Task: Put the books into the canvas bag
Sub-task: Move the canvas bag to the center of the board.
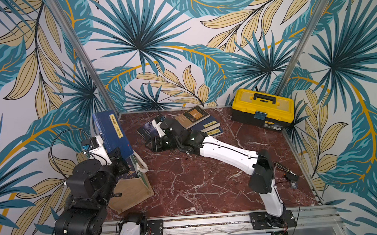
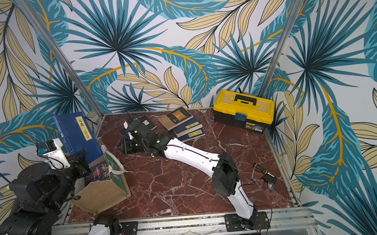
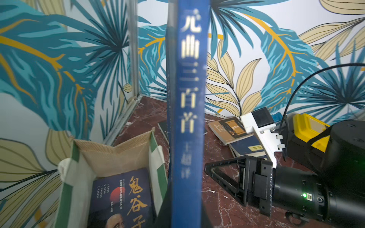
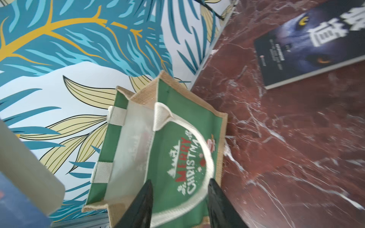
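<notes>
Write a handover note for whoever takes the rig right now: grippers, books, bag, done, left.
Left gripper shut on blue book, upright just above the bag at the table's left edge.
Right gripper open, empty, well above the table, facing the bag.
Done: one book seen in the bag.
Left: blue book in; then wolf book, tan book, two navy books under it, at the back.
</notes>
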Robot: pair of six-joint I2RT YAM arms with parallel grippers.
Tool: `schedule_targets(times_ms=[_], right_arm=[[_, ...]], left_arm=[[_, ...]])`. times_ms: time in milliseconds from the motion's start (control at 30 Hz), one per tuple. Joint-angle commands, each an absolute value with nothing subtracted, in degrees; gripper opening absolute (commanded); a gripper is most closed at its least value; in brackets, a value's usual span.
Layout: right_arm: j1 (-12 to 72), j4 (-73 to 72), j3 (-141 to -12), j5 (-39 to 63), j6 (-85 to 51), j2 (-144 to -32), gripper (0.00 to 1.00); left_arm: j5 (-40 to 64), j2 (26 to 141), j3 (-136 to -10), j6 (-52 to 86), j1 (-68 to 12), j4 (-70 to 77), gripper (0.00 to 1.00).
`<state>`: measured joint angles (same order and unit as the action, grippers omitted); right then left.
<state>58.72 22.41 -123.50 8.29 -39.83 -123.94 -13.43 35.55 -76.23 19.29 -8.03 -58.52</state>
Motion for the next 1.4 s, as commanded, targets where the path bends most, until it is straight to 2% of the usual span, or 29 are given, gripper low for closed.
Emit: schedule_targets(times_ms=[0, 133, 233, 300, 333, 400, 467, 500, 667, 967, 1233, 1367], right_arm=[[60.4, 27.0, -132.8, 8.3, -39.7, -131.4, 0.47], [61.3, 32.4, -146.0, 9.1, -39.9, -140.2, 0.49], [61.3, 33.4, -147.0, 8.4, -39.4, -141.4, 0.49], [61.3, 34.7, -146.8, 8.2, -38.6, -141.5, 0.46], [61.4, 35.5, -146.8, 8.3, -38.2, -141.3, 0.41], [61.4, 37.3, -146.0, 8.0, -37.4, -140.4, 0.24], [61.3, 37.6, -142.6, 6.8, -36.6, -137.8, 0.04], [61.3, 37.1, -140.2, 5.8, -36.3, -135.9, 0.0], [61.2, 33.7, -123.5, -2.0, -34.8, -122.9, 0.0], [58.4, 25.1, -91.0, -13.2, -40.7, -97.9, 0.0], [56.4, 28.7, -76.6, -20.4, -43.8, -82.5, 0.0], [55.8, 28.5, -71.8, -21.3, -44.8, -78.5, 0.0]], left_arm=[[-18.3, 35.0, -77.0, 18.4, -7.7, -59.6, 0.0], [-17.6, 34.9, -76.9, 17.8, -7.7, -61.0, 0.0], [-17.8, 34.9, -76.7, 17.5, -7.7, -61.2, 0.0], [-17.6, 35.1, -76.5, 17.7, -7.7, -61.2, 0.0], [-17.4, 35.3, -76.6, 17.8, -7.7, -61.2, 0.0], [-16.1, 36.0, -76.6, 18.3, -7.7, -61.1, 0.0], [-13.7, 36.9, -76.8, 19.2, -7.7, -61.1, 0.0], [-12.2, 37.4, -76.8, 19.6, -7.7, -61.2, 0.0], [-1.6, 40.8, -76.4, 24.3, -7.7, -60.5, 0.0], [18.0, 48.1, -70.8, 32.3, -9.6, -51.8, 0.0], [14.9, 51.2, -69.6, 34.8, -21.4, -45.4, 0.0], [10.4, 53.2, -69.2, 35.8, -28.3, -44.0, 0.0]])
